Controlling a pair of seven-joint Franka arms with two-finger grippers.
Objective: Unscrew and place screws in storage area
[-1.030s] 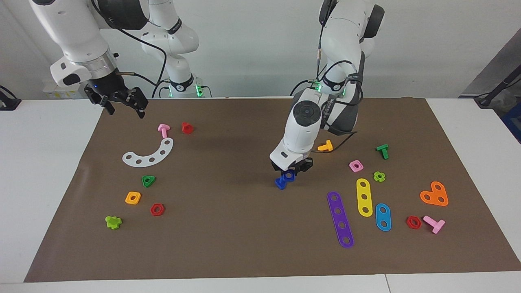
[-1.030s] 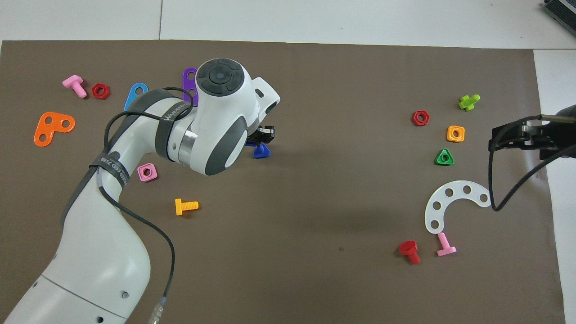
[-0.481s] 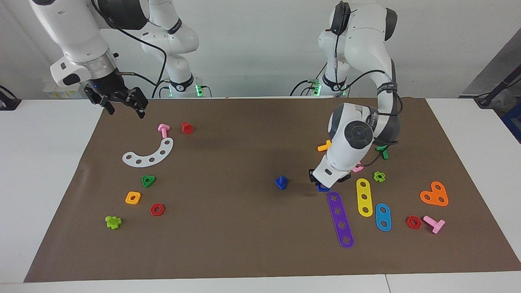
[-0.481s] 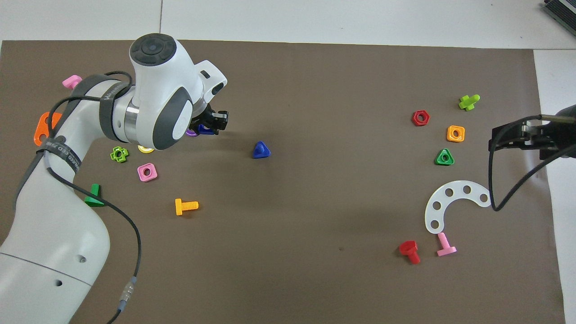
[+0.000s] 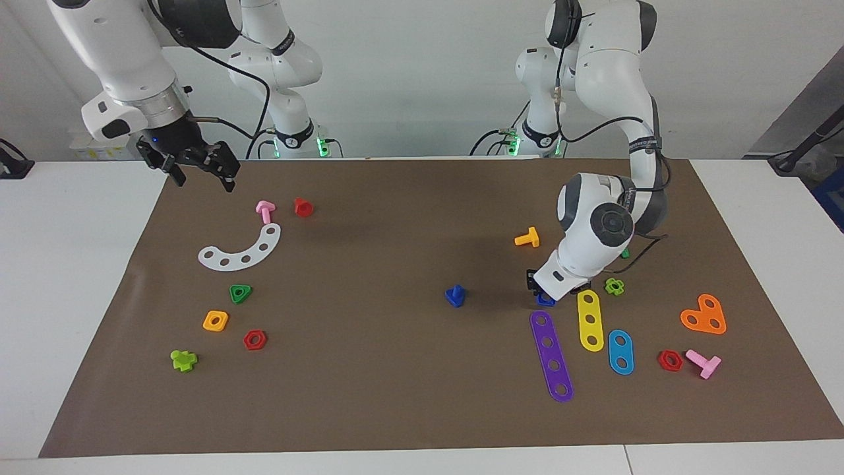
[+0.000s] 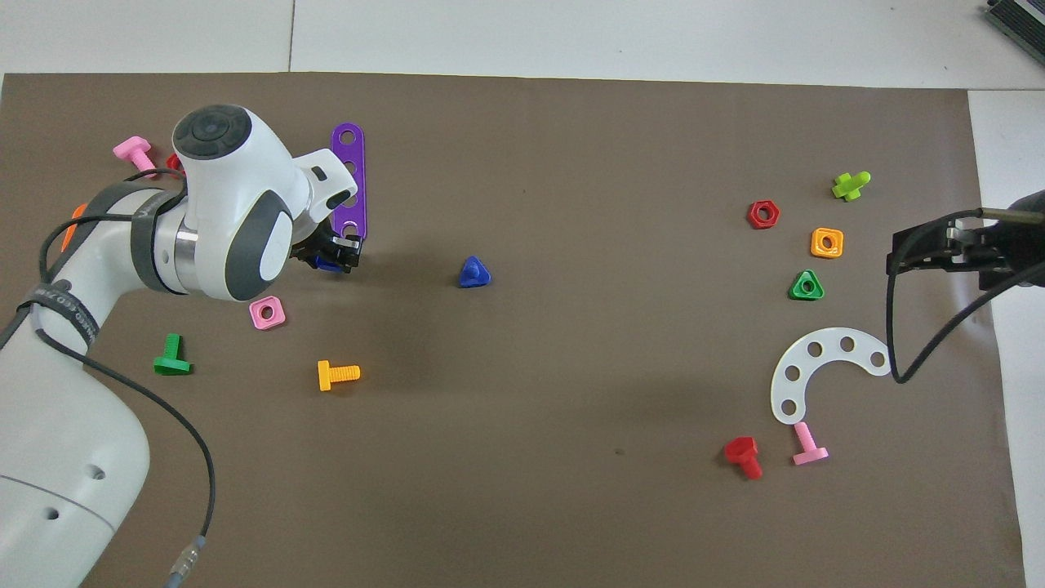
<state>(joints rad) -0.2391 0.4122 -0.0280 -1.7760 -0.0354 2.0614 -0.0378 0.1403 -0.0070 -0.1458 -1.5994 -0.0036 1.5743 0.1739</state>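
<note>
Fingers of my left gripper [image 5: 544, 295] clamp the blue nut [image 5: 546, 300] at right-centre frame; blue bolt [image 5: 455, 295] sits mid-frame. Right gripper [image 5: 198, 168] waits upper left, fingers spread.

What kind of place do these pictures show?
Probably a robotics lab bench. Two white robot arms stand at a white table covered by a brown paper mat, with small coloured plastic toy parts such as a purple holed strip scattered on it.
</note>
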